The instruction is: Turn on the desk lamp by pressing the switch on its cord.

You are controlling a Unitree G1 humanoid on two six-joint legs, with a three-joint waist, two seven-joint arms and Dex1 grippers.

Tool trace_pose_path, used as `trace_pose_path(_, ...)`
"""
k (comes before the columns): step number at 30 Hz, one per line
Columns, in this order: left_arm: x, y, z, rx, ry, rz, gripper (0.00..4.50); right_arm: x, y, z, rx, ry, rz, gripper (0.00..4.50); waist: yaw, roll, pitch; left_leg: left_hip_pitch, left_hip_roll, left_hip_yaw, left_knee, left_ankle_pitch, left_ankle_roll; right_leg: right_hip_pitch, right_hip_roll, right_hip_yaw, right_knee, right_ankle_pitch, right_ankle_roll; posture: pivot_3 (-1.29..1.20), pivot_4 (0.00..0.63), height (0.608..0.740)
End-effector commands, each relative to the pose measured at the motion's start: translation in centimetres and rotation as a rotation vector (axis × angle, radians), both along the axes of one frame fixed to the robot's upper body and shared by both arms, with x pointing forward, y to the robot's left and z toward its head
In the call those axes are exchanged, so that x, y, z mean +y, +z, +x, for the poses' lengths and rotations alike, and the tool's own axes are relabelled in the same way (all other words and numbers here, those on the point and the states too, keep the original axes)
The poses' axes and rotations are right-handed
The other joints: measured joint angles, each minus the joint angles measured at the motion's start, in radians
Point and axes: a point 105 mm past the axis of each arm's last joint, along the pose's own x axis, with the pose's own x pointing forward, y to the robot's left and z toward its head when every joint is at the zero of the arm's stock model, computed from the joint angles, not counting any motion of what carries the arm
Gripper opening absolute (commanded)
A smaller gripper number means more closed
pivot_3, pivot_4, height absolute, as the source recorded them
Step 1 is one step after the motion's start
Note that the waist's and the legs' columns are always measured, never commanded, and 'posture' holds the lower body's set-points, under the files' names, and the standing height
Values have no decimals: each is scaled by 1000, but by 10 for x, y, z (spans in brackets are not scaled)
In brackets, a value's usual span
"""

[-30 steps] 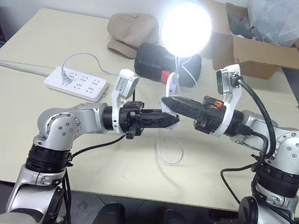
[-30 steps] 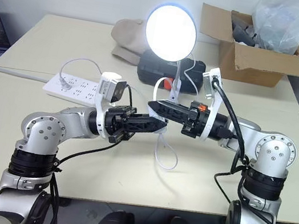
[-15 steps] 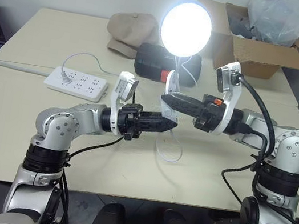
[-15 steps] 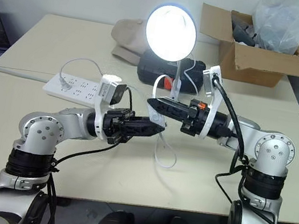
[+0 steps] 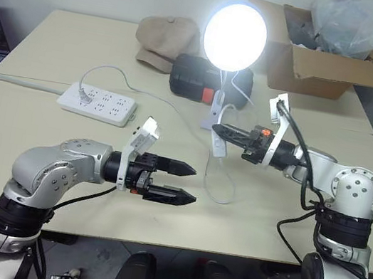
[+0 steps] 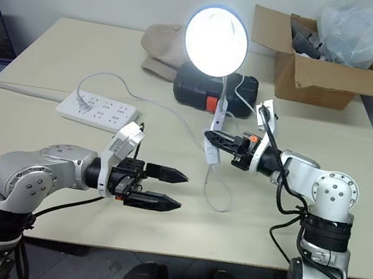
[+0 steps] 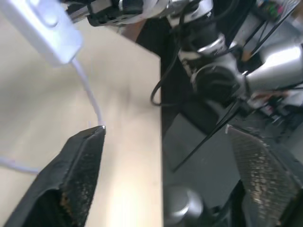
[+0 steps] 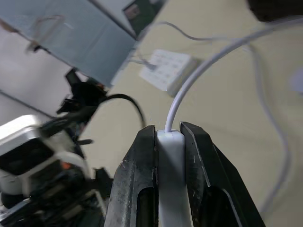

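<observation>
Beige counter in front of me carries the desk lamp, lit and standing near the middle, with a white power strip off to my left and a cardboard box at the far right. My right tool is clamped shut on the switch, which it holds lifted off the counter in front of the lamp's base, the cord trailing down from it in a loop. My left tool hangs nearer to me, left of the switch and well apart from it, its fingers spread wide with nothing between them.
</observation>
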Motion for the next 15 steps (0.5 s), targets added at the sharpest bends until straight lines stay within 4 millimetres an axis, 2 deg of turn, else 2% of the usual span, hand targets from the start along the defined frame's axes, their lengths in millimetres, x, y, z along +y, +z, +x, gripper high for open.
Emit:
trace_pose_path(1,4,8,-1,-159,13,54,4500,-6,-15,11,-10,-83,-87,394,0,0,0,0,0,0,0,0,0,0,0,0,0,0,0,0,150,740)
trace_pose_path(6,14,2,-6,-235,23,139,4500,-7,-37,28,3,-167,-133,394,-1,0,0,0,0,0,0,0,0,-1,0,0,0,0,0,0,150,740)
trace_pose_path(13,20,-3,-13,-249,12,176,4500,-12,-53,40,72,-254,-149,394,0,0,0,-1,0,1,-1,0,0,-2,0,1,0,0,0,0,150,740)
trace_pose_path(14,20,-4,-13,-253,14,177,4500,-13,-54,41,76,-262,-153,1094,1,0,0,-1,0,1,-1,0,0,-2,0,1,0,0,0,0,150,740)
trace_pose_path(15,21,-4,-13,-261,20,181,4500,-14,-51,42,72,-261,-140,1170,1,0,0,-1,0,1,-1,0,0,-2,0,1,0,0,0,0,150,740)
